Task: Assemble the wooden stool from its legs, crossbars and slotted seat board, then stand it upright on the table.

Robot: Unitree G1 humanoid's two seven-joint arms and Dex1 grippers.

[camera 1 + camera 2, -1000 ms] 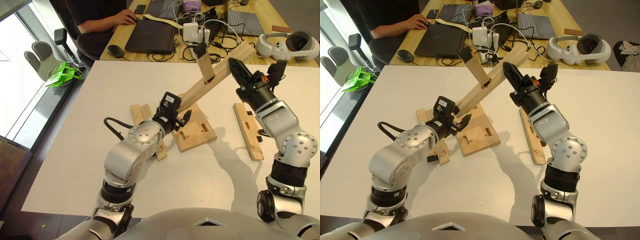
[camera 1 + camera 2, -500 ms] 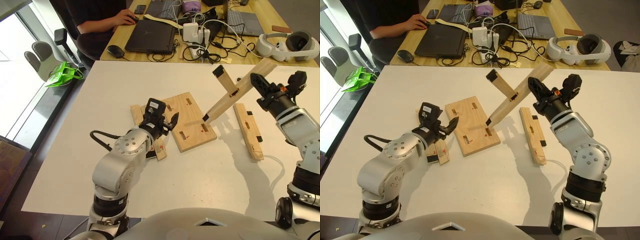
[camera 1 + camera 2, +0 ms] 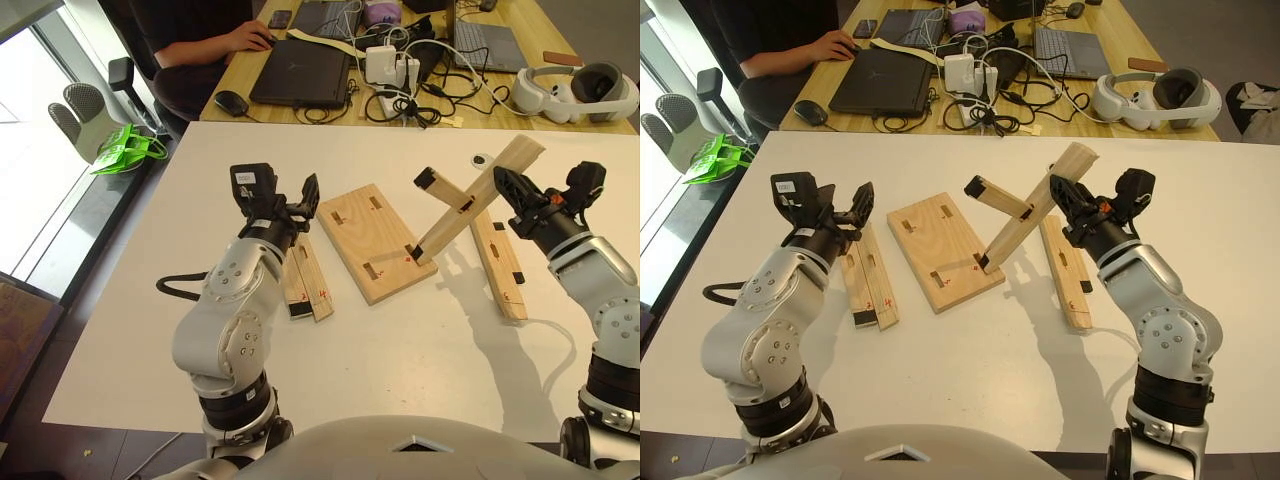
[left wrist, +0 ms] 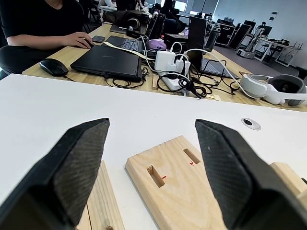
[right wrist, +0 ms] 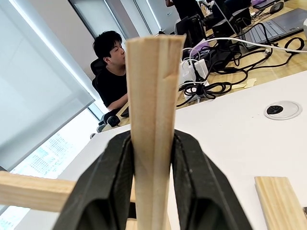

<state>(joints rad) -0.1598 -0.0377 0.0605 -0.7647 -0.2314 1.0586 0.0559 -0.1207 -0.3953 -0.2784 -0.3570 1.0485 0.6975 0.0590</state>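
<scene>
Stool leg [image 3: 478,198], crossbar [image 3: 445,190] attached, is leaning in the right gripper's [image 3: 503,182] clamped jaws, tip touching the seat board [image 3: 365,240] on the worktop [image 3: 400,350]; I'd stand it upright before pressing down. Left gripper's [image 3: 290,203] jaws are gaping wide.

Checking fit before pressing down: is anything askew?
Yes. The leg in the right gripper leans steeply instead of standing upright, its lower end meeting the seat board by an edge slot. A crossbar juts from it mid-air.
</scene>
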